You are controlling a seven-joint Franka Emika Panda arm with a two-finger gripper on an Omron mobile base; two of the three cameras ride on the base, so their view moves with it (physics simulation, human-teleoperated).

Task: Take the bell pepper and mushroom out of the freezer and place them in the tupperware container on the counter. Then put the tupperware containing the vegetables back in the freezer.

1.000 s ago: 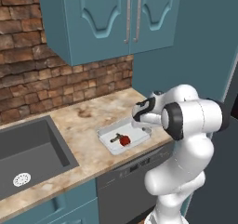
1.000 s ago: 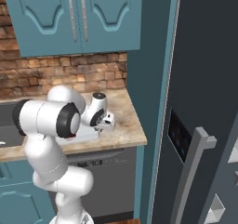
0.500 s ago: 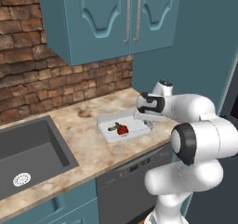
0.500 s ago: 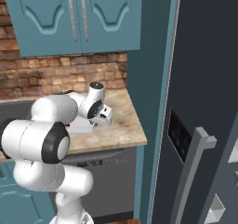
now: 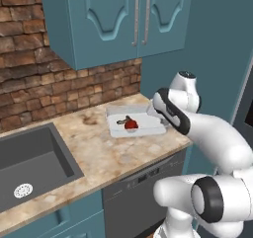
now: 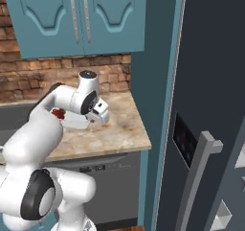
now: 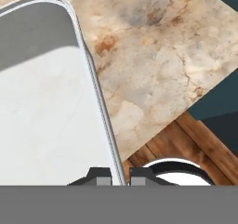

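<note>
The pale tupperware container (image 5: 148, 128) hangs just over the tan counter (image 5: 99, 153), near the brick wall. Inside it lie the red bell pepper (image 5: 131, 125) and, just to its left, the small brown mushroom (image 5: 122, 121). In the hand view my gripper (image 7: 120, 176) is shut on the container's thin side wall (image 7: 100, 102), one fingertip (image 7: 100, 176) inside and one outside. In the base views my wrist covers the tray's right end. A bit of the pepper (image 6: 58, 112) shows behind my arm. The dark freezer (image 6: 215, 81) stands to the right.
A dark sink (image 5: 29, 163) is set into the counter at the left. Teal upper cabinets (image 5: 123, 19) hang above the tray. A grey dishwasher (image 5: 143, 182) sits below the counter edge. The freezer's bar handle (image 6: 198, 177) juts out at lower right.
The arm has drawn back, its elbow lower and nearer the camera. The tray, with both vegetables in it, has risen and moved toward me with the gripper.
</note>
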